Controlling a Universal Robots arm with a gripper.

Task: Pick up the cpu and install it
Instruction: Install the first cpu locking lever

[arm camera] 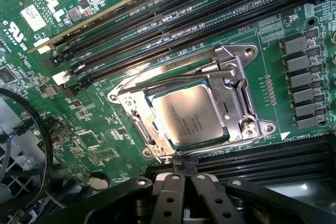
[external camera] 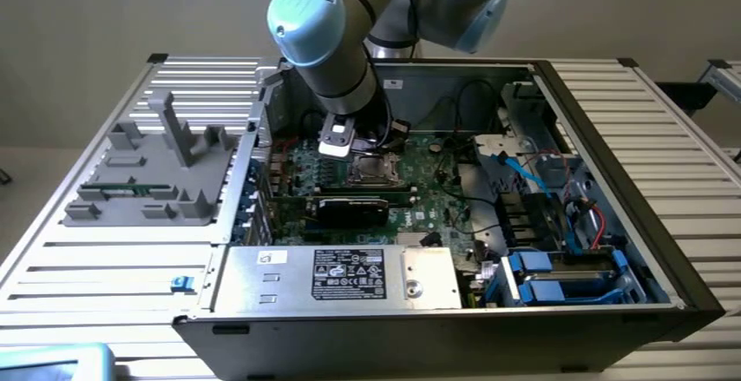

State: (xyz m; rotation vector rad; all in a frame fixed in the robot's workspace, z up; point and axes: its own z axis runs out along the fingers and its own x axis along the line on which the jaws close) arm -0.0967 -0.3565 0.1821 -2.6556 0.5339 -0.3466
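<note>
We've got the cpu (arm camera: 190, 115) sitting flat in the socket (arm camera: 239, 90) already, so our gripper (arm camera: 182, 174) hovers just beside it, fingers together, empty.

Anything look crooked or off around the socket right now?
Nothing clearly wrong. The cpu lies flat inside the socket frame, its edges square with the frame. The gripper is shut just beside the socket, holding nothing. No damage shows on the motherboard.

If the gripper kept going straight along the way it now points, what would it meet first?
Probably the cpu sitting in the metal socket frame on the motherboard; the gripper is shut, pointing down at that spot, though depth is unclear.
</note>
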